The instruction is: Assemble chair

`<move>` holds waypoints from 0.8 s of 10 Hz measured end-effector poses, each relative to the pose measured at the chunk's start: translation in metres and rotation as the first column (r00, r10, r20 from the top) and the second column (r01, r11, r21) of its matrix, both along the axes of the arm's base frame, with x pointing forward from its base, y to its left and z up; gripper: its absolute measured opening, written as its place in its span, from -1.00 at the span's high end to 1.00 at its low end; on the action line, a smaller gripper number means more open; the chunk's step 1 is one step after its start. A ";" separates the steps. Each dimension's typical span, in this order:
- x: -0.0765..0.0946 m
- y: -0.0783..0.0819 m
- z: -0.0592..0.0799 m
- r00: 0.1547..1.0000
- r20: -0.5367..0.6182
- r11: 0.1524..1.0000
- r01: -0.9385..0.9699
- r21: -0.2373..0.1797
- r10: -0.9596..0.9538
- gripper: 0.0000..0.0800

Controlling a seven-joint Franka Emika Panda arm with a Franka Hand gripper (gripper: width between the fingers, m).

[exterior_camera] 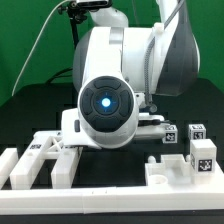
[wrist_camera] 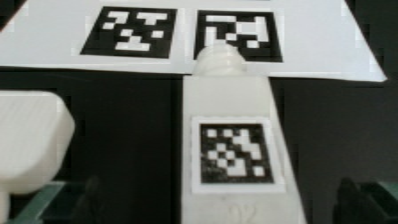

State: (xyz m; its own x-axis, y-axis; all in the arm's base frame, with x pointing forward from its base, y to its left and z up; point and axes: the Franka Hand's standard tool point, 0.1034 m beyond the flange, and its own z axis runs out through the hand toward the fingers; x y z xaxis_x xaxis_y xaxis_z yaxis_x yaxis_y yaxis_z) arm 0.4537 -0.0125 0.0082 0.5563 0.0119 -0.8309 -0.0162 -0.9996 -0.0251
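White blocky chair parts (exterior_camera: 22, 168) are lying on the black bench (exterior_camera: 25, 105) in the exterior view, grouped at that view's left just behind the white rail (exterior_camera: 100, 205) edging the front; three small cubes (exterior_camera: 203, 155) with black-and-white tags are sitting near one another at the view's right; my arm (exterior_camera: 108, 95) is filling the middle and hiding my hand, so from here I am not seeing what lies under it.

In the wrist view my hand (wrist_camera: 205, 205) is hanging open, its two dark fingers (wrist_camera: 39, 203) standing wide apart on either side of a long bar (wrist_camera: 231, 110) and not touching it; the bar is lying flat on the bench, showing one tag on its upper face; its narrow rounded end is reaching the edge of the marker board (wrist_camera: 45, 45), which is showing two tags side by side, though I cannot tell whether bar and board are touching; a rounded white block (wrist_camera: 27, 130) is lying just beside the bar, with black bench showing between them.
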 end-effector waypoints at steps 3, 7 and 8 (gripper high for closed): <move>0.000 -0.001 0.000 1.000 0.000 1.000 0.003 0.000 -0.003 -0.28; 0.000 -0.001 0.000 1.000 0.000 1.000 0.003 0.000 -0.003 0.29; 0.000 -0.001 0.000 1.000 0.000 1.000 0.004 0.000 -0.004 0.29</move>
